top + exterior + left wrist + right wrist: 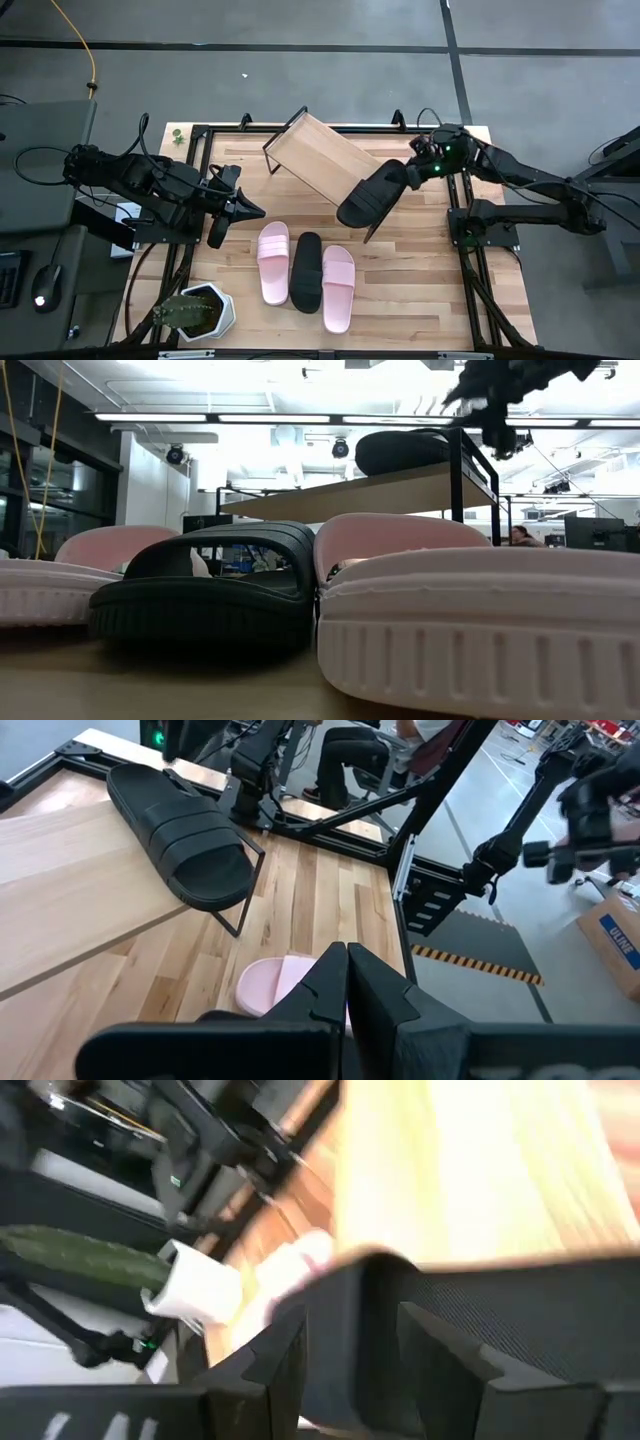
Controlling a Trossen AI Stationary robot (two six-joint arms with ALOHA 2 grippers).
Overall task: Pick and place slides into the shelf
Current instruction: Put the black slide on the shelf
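Observation:
A black slide (372,193) lies sole down on the right end of the slanted wooden shelf (312,153), one end reaching past the board's edge (215,885). My right gripper (413,173) hovers at the slide's far right end, fingers open and slightly raised. In the right wrist view the slide (510,1315) shows just beyond its fingers, blurred. Two pink slides (273,262) (338,287) and a black slide (306,271) lie side by side on the table in front of the shelf. My left gripper (232,209) waits shut at the table's left, above the table. My right gripper stands open at the end of the black slide (397,176) on the shelf. Blur in its wrist view hides whether a finger (283,1355) touches the slide, so I cannot tell.
A cactus in a white pot (196,312) stands at the near left corner. Black frame rails (470,235) run along the table's sides. Bare tabletop (430,290) lies to the right of the three slides. A seated person (350,750) shows beyond the table.

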